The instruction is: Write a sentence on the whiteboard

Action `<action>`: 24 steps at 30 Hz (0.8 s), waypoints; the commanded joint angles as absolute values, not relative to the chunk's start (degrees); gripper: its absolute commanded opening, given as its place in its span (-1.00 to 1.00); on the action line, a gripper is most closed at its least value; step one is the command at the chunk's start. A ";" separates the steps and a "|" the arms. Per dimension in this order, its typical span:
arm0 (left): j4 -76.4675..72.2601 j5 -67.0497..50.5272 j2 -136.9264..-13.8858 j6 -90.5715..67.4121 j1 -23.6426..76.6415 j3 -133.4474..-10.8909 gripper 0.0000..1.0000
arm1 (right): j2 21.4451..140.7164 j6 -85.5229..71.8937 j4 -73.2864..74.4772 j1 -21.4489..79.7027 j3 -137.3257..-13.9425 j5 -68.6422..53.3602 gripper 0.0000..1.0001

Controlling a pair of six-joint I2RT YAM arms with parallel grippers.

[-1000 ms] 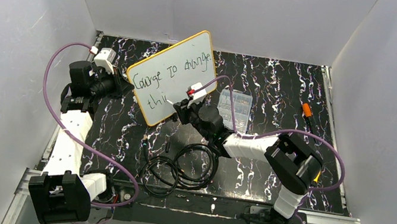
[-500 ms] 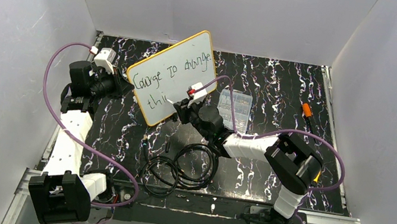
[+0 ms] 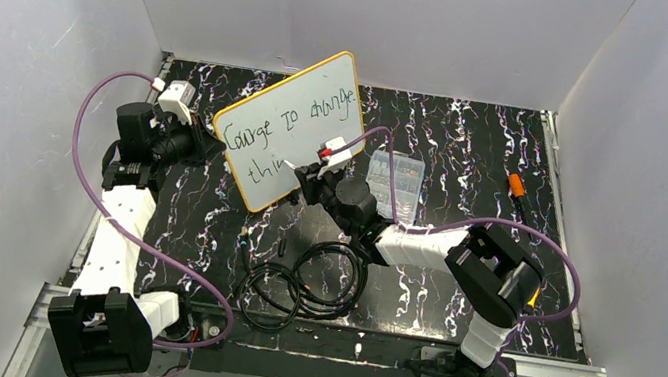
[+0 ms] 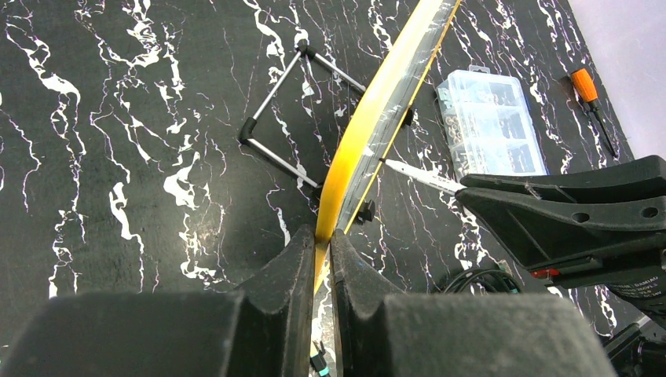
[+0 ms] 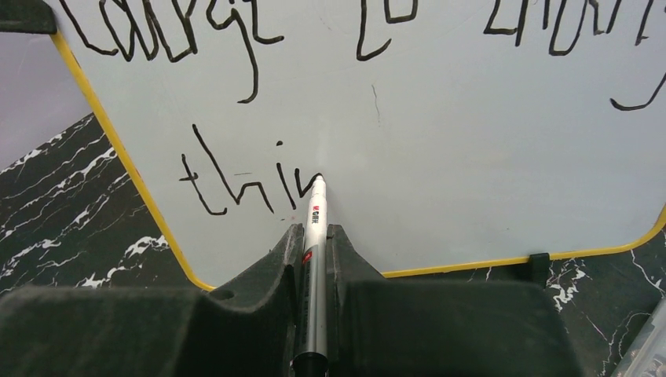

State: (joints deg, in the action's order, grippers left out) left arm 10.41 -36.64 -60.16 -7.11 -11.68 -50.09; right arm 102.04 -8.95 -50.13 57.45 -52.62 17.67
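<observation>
Left end effector point(image 4: 318, 237) pinches the yellow-orange rim of the whiteboard point(image 3: 307, 139), which stands tilted over the table's point(image 3: 478, 151) left-centre. The sentence point(image 3: 257, 136) in dark ink reads "Courage to change", then "thin" below. Right end effector point(image 5: 314, 232) clamps a marker point(image 5: 316, 216), tip touching the board.

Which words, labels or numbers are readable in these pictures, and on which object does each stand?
"Courage to change": top line on the whiteboard.
"thin": second line, ending at the marker tip.
Red print on the marker barrel: too small to read.
</observation>
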 commanded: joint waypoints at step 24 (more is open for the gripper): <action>11.16 -38.60 -59.55 -7.47 -11.51 -50.62 -1.00 | 102.03 -10.99 -51.44 57.22 -50.23 21.74 -0.97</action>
